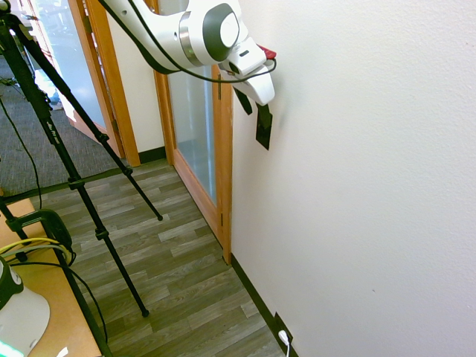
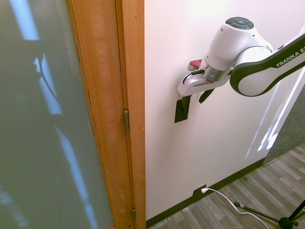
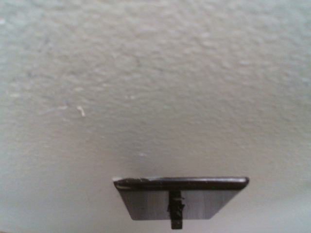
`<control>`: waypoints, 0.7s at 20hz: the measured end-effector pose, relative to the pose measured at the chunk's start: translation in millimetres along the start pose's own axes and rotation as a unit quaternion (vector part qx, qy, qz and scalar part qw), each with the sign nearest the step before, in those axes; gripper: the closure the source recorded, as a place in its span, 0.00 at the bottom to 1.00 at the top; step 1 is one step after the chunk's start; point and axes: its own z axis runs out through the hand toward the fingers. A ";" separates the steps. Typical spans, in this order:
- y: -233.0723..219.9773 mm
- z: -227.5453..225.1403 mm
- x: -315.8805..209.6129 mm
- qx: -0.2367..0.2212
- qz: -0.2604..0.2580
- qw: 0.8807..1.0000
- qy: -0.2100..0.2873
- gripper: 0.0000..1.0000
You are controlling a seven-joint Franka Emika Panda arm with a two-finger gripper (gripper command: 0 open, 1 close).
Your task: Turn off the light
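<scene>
In the second exterior view, one piece of lettering can be read: "FRANKA", in capitals, followed by an "E" where the picture's right edge cuts the wording off. The lettering (image 2: 289, 57) is pale and stands on the dark green band (image 2: 274, 67) that runs along the white arm (image 2: 255, 82). It lies well apart from the tool (image 2: 193, 101), higher in the picture and to its right, on the part of the arm that reaches away from the tool toward that edge. The line of letters is tilted, climbing to the right along the band, and reads upright enough to follow from left to right.
</scene>
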 end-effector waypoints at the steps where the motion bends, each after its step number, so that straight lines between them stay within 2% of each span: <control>1: -2.3 2.1 -1.5 0.000 -0.001 1.000 -0.001 1.00; 14: -12.3 7.3 -4.1 -0.002 -0.004 1.000 -0.002 1.00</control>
